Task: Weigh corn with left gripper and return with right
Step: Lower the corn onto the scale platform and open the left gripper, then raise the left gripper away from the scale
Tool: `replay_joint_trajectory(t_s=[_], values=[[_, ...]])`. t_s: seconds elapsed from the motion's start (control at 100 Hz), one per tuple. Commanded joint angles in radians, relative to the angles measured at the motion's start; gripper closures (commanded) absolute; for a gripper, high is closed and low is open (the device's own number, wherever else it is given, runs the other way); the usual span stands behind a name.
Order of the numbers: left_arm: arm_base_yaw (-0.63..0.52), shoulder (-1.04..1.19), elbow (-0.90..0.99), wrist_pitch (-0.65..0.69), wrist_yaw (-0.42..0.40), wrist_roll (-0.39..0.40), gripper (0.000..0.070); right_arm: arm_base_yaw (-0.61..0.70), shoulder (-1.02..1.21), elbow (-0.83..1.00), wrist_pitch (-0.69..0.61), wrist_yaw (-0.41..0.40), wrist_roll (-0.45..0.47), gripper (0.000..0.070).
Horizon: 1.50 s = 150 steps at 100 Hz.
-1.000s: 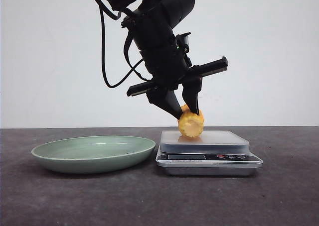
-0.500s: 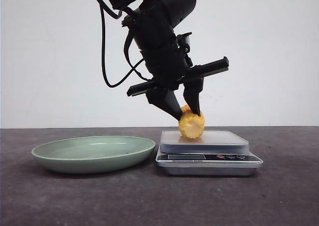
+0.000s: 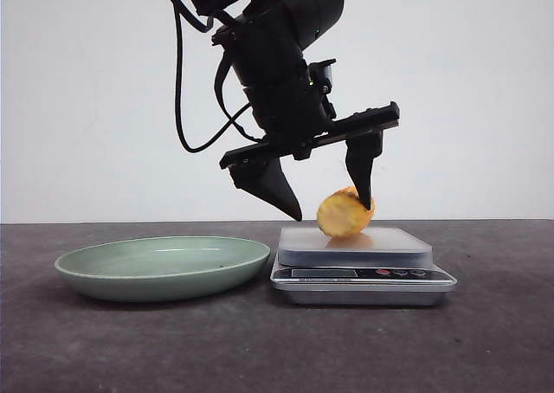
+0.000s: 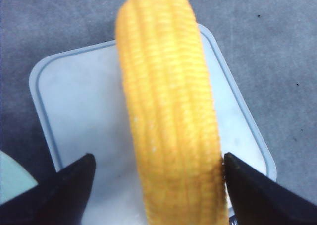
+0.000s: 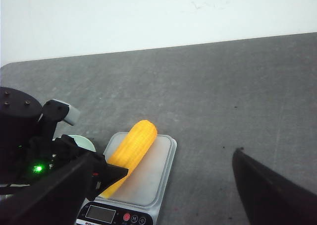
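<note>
1. Now that the left gripper (image 3: 333, 209) has spread its jaws, having been clamped on the corn (image 3: 344, 214) earlier, the cob lies released on the scale (image 3: 362, 273), one finger still close against it.
2. Weighing can begin once that arm lifts clear.
3. Beside the scale sits the green plate (image 3: 163, 266).
4. Farther off, the right gripper (image 5: 163, 195) hangs open, empty, ready for the return.
</note>
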Motion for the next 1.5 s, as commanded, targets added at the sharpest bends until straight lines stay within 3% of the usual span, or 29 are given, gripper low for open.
replay_joint_trajectory(t_s=[0.0, 0.17, 0.41, 0.52, 0.7, 1.01, 1.24, 1.36, 1.49], values=[[-0.011, 0.012, 0.034, 0.011, 0.005, 0.017, 0.0182, 0.004, 0.003, 0.019, 0.006, 0.0, -0.015, 0.0131], [-0.012, -0.046, 0.06, 0.019, 0.0, 0.04, 0.0183, 0.004, 0.003, 0.019, 0.006, 0.003, -0.016, 0.0131], [-0.016, -0.254, 0.102, 0.0, -0.047, 0.154, 0.0184, 0.004, 0.003, 0.019, 0.011, 0.007, -0.016, 0.0131], [-0.015, -0.393, 0.102, -0.04, -0.1, 0.214, 0.0184, 0.004, 0.003, 0.019, 0.011, 0.007, -0.017, 0.0131], [0.013, -0.61, 0.102, -0.186, -0.254, 0.325, 0.0184, 0.004, 0.003, 0.019, 0.011, -0.001, -0.016, 0.0131], [0.153, -0.928, 0.1, -0.489, -0.348, 0.323, 0.0184, 0.027, 0.018, 0.019, 0.015, -0.001, -0.017, 0.0131], [0.198, -1.163, 0.04, -0.608, -0.507, 0.325, 0.0186, 0.071, 0.046, 0.019, 0.037, 0.0, -0.017, 0.0131], [0.199, -1.287, -0.018, -0.715, -0.605, 0.277, 0.0188, 0.091, 0.064, 0.019, 0.059, 0.0, -0.017, 0.0131], [0.199, -1.403, -0.082, -0.844, -0.623, 0.174, 0.0187, 0.115, 0.095, 0.019, 0.08, -0.001, -0.016, 0.0131]])
